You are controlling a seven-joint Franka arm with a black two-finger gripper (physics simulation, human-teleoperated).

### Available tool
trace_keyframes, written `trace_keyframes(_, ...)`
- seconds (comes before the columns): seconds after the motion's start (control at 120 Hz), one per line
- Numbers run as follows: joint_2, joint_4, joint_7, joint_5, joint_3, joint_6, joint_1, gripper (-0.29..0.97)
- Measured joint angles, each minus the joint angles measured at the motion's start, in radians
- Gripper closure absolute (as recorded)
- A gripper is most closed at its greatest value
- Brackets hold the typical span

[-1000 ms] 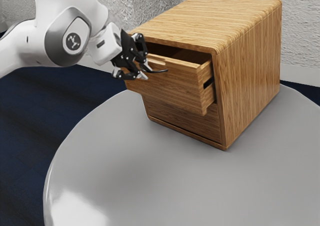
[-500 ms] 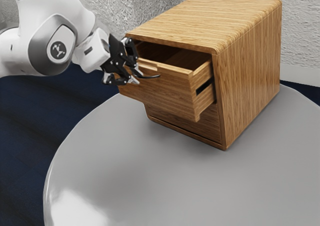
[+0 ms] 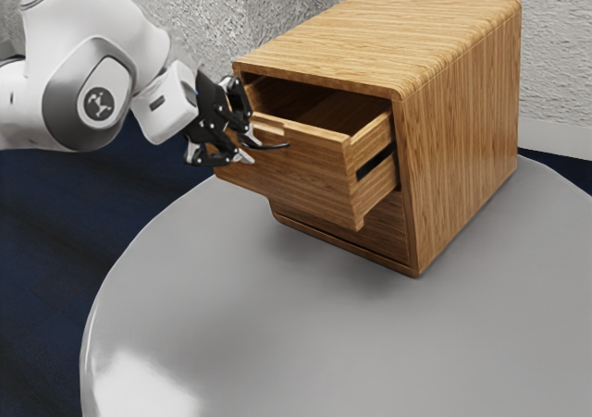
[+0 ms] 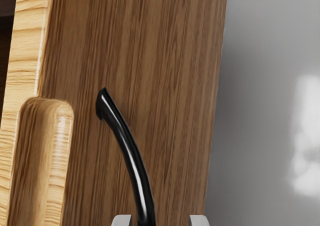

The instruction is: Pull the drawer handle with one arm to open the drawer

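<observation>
The arm (image 3: 83,93) enters from nine o'clock in the exterior view, its wrist angled toward the cabinet. The jaws sit at the nine o'clock end of the upper drawer's front, around the thin black handle (image 3: 276,146). In the wrist view the handle (image 4: 131,156) curves off the wood and runs down between them, but I cannot tell whether they clamp it or merely straddle it.

The first risk follows from that. The bar is slim, glossy and bowed, so a loose hold could slide along its curve and slip off the end under load.

The drawer (image 3: 305,172) stands partly out of the cabinet (image 3: 462,130), with its interior open to view at twelve o'clock. I judge the pull to be well along, with some travel left. A pull not in line with the drawer's run could rack it and jam it in its opening. A pull carried too far could hit the stop.

Either fault could drag or tip the cabinet, which stands loose at about one o'clock on the round grey table (image 3: 324,343), well clear of the near edge.
</observation>
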Motion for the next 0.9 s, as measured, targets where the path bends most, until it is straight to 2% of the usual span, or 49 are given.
trace_keyframes(0.9, -0.141, -0.145, -0.022, 0.037, -0.008, 0.021, 0.003, 0.65)
